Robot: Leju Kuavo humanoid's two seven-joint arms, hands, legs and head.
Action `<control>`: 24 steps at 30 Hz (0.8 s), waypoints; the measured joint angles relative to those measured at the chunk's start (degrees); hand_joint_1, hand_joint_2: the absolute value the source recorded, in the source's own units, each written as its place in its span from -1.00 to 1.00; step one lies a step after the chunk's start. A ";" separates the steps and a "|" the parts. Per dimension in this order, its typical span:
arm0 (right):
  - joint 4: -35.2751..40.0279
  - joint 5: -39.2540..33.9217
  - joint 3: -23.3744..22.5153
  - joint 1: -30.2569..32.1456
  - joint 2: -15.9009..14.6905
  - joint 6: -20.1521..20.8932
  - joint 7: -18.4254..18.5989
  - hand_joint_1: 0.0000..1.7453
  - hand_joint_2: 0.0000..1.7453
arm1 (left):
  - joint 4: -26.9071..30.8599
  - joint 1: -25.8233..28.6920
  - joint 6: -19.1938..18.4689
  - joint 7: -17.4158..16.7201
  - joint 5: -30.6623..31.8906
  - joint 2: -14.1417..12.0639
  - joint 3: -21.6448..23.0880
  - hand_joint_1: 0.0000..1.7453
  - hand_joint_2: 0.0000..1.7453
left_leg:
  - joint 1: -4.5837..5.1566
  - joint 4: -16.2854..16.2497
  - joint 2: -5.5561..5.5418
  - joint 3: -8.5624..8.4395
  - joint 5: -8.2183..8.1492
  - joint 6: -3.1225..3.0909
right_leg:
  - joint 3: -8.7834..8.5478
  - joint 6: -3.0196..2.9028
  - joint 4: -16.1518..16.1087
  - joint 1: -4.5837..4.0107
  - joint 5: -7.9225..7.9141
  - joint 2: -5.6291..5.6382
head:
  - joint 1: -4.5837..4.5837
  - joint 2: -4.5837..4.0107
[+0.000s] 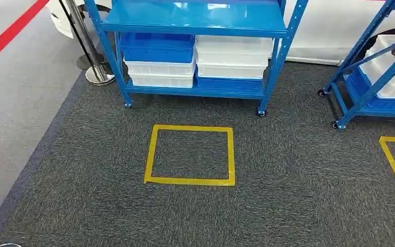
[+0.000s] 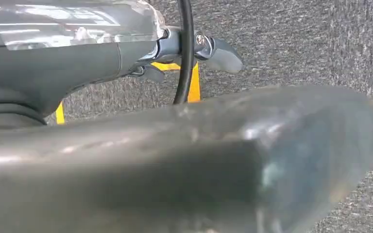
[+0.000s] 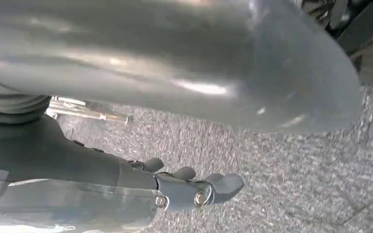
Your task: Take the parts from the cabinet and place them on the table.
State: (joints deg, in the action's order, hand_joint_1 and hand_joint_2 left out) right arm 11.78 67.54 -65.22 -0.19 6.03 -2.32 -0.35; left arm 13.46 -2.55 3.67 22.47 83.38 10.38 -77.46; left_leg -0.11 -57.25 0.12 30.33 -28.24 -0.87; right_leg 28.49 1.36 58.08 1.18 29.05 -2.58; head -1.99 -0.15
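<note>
**Facing blue rack, both hands low and holding nothing**

Blue shelving rack (image 1: 195, 51) at 12 o'clock, stacked blue bins (image 1: 157, 47) and white bins (image 1: 234, 57) on its lower shelf; parts themselves can't be made out. Yellow tape square (image 1: 190, 155) on carpet (image 1: 288, 195) in front of the rack. Left hand (image 2: 194, 53) and right hand (image 3: 189, 187) hang over carpet, fingers loosely extended, slightly apart, gripping nothing. Judgement: fits approaching to fetch or standing between trips. Line up square on the tape mark; keep arms clear of the shelf edge.
</note>
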 joint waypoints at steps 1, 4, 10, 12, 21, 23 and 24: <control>0.00 0.09 0.02 -0.18 0.00 0.02 -0.02 -1.00 -1.00 | 0.00 0.04 -0.09 0.00 0.00 0.00 0.00 -1.00 -1.00 | -0.17 0.26 -0.19 -1.03 0.15 -0.51 | 0.02 0.20 0.32 0.11 0.30 0.16 | 0.00 0.00; 0.00 0.13 0.00 -0.10 0.39 0.02 0.00 -1.00 -1.00 | 0.00 0.11 -0.15 -0.07 0.00 0.17 -0.02 -1.00 -1.00 | -0.13 0.36 -0.23 -2.49 -0.57 -1.23 | 5.24 0.47 9.19 0.30 3.57 2.04 | 0.00 0.00; 0.04 0.17 0.00 0.71 1.36 0.02 0.00 -1.00 -1.00 | 0.02 0.33 -0.20 -0.11 -0.02 0.26 -0.04 -1.00 -1.00 | -0.05 0.37 -1.34 -7.11 -4.57 -0.88 | 12.00 0.32 8.72 0.11 1.67 2.22 | 0.02 0.00; 0.04 0.28 -0.13 1.22 1.36 0.04 0.00 -1.00 -1.00 | 0.02 0.33 -0.37 -0.20 -0.02 0.35 -0.06 -1.00 -1.00 | 0.16 0.08 -1.46 -8.85 -6.36 -0.41 | 11.56 -0.51 3.26 -0.43 -7.72 2.61 | -0.02 0.00; 0.04 0.37 -0.72 0.54 0.79 0.07 0.00 -1.00 -1.00 | 0.09 -0.13 -0.39 -0.31 -0.07 0.39 -0.09 -1.00 -1.00 | -0.34 -18.49 -0.71 4.09 -7.48 2.37 | 2.08 -3.18 -0.34 -0.20 -1.17 2.47 | 0.00 0.00; 0.04 0.52 -0.83 0.65 0.26 0.13 0.00 -1.00 -1.00 | 0.09 0.24 -0.37 -0.31 -0.07 0.42 -0.11 -1.00 -1.00 | -0.48 -16.77 -0.60 6.94 -13.21 2.68 | -0.61 -3.01 -0.44 -0.09 0.89 2.67 | 0.00 0.00; 0.02 0.59 -0.85 0.71 0.13 0.24 0.00 -1.00 -1.00 | 0.09 0.30 -0.37 -0.31 -0.07 0.39 -0.15 -1.00 -1.00 | -0.49 -14.54 -0.55 7.58 -13.70 2.65 | -1.93 -2.86 -0.44 -0.03 1.91 2.72 | 0.00 0.00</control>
State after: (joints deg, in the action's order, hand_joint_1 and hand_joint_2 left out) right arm 11.80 68.13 -66.07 0.52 6.16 -2.08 -0.35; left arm 13.55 -2.25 3.30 22.16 83.32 10.78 -77.61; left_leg -0.60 -71.79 -0.44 37.91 -41.94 1.78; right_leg 26.56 -1.50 57.64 1.14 30.96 0.14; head -1.99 -0.15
